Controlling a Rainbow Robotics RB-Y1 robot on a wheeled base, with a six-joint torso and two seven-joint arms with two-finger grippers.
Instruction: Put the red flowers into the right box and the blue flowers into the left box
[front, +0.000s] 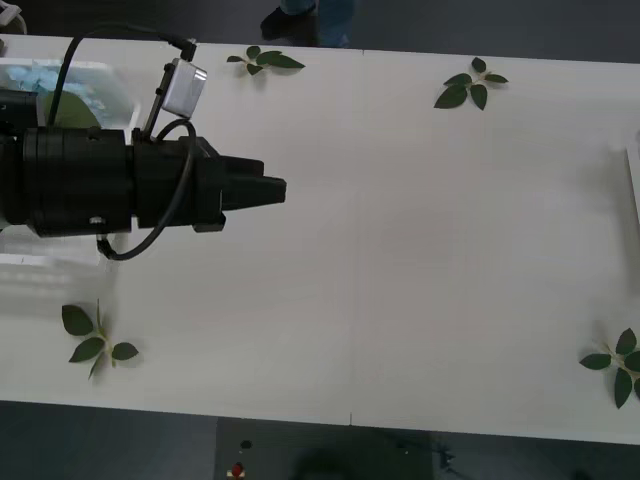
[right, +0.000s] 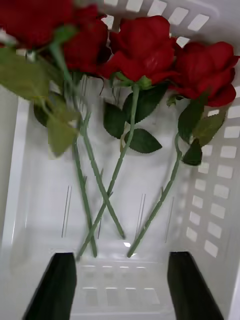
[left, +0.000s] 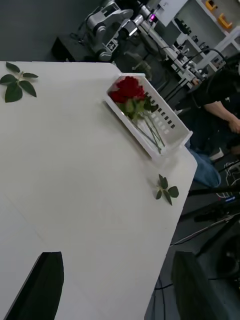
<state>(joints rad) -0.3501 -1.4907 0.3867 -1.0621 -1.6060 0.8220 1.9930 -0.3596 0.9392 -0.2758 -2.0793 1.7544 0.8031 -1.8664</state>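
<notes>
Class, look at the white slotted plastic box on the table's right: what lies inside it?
Inside the white slotted plastic box lie red artificial roses, green stems crossing. How many cannot be told: blooms overlap.

Your left end effector (front: 278, 189) reaches level from the left, fingers apart; your right end effector (right: 120, 285) is spread too.

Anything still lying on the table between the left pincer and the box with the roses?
Nothing visible. From the left pincer, open, bare table runs to the right box holding the red flowers; leaf sprigs lie aside.
</notes>
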